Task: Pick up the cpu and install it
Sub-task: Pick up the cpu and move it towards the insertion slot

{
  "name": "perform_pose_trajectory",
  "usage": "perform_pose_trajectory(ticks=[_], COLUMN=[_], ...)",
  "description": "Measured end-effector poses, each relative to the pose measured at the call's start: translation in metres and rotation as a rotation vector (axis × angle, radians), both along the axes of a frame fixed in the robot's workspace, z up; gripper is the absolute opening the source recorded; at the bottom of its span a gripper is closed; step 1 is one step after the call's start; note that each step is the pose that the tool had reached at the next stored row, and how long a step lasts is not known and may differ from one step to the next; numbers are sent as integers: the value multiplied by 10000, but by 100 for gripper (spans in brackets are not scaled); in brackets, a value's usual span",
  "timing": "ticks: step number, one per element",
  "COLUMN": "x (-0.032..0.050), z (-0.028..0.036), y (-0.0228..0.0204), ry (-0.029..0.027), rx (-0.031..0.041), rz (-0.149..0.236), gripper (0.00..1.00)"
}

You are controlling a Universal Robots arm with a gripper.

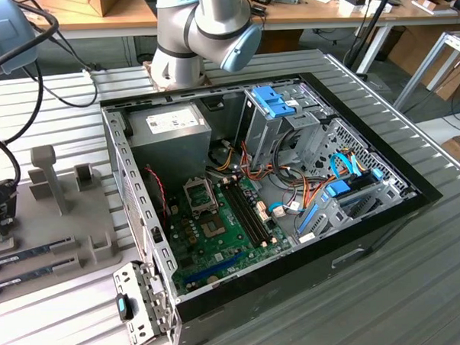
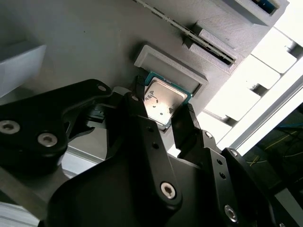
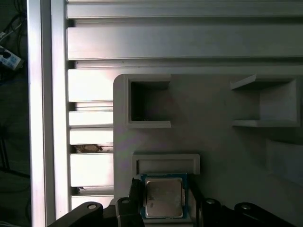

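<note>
Clenching the cpu, the tool sits at the grey holder's slot.

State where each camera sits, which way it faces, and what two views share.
Exterior view: off the arm, raised, looking down on the open computer case and the grey tray at the exterior view's left; the arm shows beyond the case.
First wrist view: on the arm, facing straight down at the tray; the gripper shows at the cpu.
Second wrist view: on the arm, looking slantwise past the gripper at the cpu.
Shared: both wrist views show the gripper, the cpu and the tray.
</note>
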State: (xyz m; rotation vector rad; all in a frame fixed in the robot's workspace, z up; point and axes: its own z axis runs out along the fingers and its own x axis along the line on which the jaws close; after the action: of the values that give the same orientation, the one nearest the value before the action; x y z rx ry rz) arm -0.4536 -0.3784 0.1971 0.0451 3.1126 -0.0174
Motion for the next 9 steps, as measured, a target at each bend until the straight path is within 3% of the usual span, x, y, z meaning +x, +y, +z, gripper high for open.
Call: perform_pose_trajectory(ticks=[9], x=[0], z=[29], y=[0], ry=[0], rx=[0], rz=[0], gripper=[47])
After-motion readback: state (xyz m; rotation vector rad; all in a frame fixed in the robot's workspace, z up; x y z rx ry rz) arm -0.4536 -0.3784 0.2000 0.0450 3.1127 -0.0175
